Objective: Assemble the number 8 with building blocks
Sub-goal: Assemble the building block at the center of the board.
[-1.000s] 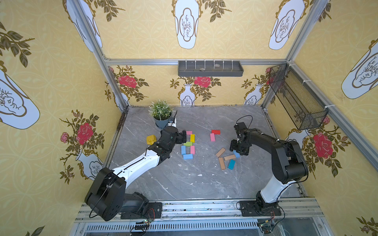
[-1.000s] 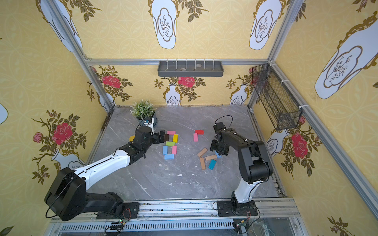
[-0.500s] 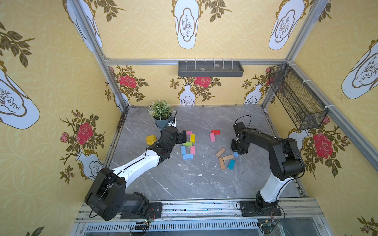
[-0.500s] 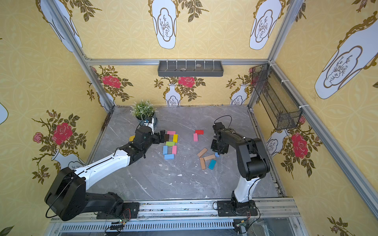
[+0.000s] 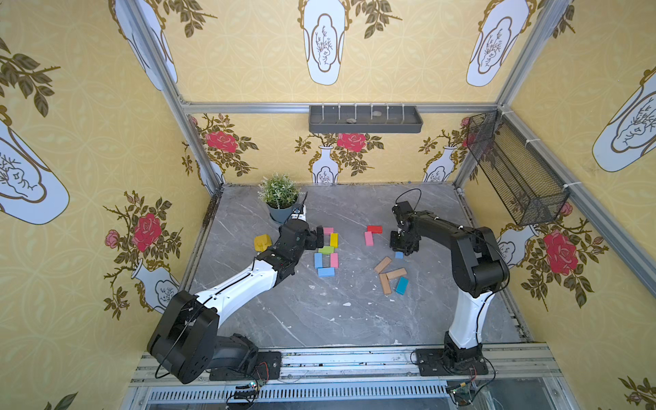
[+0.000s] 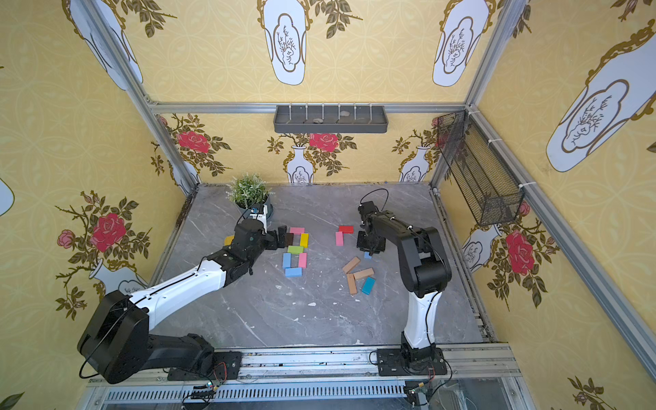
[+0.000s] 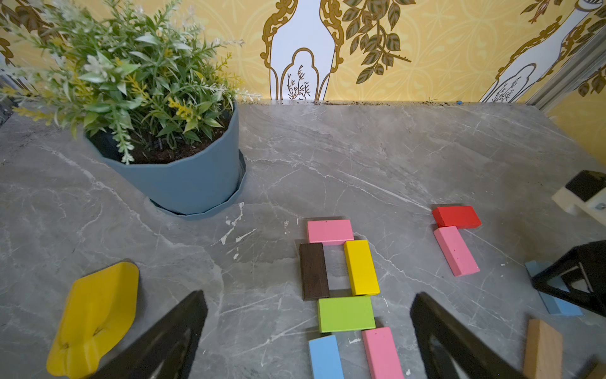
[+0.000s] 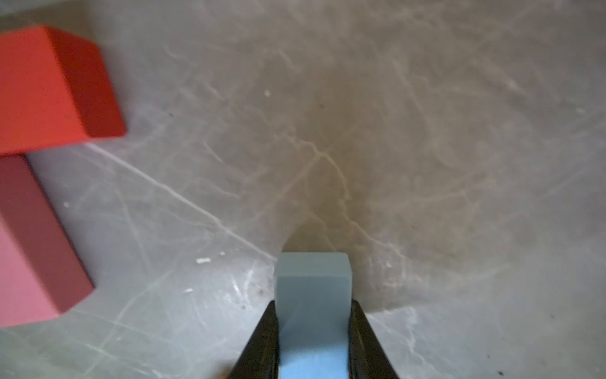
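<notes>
Near the left gripper, building blocks lie flat in a figure: pink [image 5: 328, 230], dark brown [image 6: 289, 238], yellow [image 5: 334, 240], green [image 5: 326, 249], blue [image 5: 318, 260], pink [image 5: 334, 260] and blue [image 5: 326, 272]. My left gripper [image 5: 319, 237] [image 7: 308, 297] hovers open beside the figure's upper part, holding nothing. A red block [image 5: 374, 229] and a pink one [image 5: 369, 238] form an L further right. My right gripper [image 5: 403, 248] [image 8: 313, 306] points down, shut on a light blue block [image 8: 313, 279] at the tabletop. Three tan blocks [image 5: 396, 273] and a teal one [image 5: 402, 285] lie nearer the front.
A potted plant [image 5: 279, 198] stands at the back left, just behind the left wrist. A yellow scoop-shaped toy [image 5: 262, 242] lies left of the left arm. A grey shelf [image 5: 365, 119] hangs on the back wall and a mesh basket [image 5: 514, 174] on the right wall.
The right gripper's jaws have closed on the light blue block. The left arm and the laid blocks have not moved.
</notes>
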Available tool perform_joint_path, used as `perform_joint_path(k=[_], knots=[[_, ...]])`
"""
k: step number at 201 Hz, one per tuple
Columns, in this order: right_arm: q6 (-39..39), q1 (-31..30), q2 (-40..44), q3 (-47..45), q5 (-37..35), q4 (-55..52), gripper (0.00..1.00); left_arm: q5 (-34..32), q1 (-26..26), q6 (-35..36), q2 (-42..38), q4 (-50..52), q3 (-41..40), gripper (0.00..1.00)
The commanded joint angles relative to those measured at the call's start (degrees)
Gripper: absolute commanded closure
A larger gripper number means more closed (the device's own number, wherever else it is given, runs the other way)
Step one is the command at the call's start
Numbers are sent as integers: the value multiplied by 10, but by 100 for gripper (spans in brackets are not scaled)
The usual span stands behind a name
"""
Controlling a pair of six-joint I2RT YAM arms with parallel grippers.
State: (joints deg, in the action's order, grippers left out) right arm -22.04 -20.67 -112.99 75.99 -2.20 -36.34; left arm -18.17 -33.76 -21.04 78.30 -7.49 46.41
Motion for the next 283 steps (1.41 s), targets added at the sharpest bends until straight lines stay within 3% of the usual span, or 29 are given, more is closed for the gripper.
perform_joint_path(k=[1,118,283], knots=[[12,-9,-23,27,-5,-13,73,-1,1,0,3,-5,2,0],[45,-39,-90,115,20,-22,72,0,1,0,7,-5,4,0],[56,-41,-121,143,19,-20,70,-1,1,0,12,-3,7,0]])
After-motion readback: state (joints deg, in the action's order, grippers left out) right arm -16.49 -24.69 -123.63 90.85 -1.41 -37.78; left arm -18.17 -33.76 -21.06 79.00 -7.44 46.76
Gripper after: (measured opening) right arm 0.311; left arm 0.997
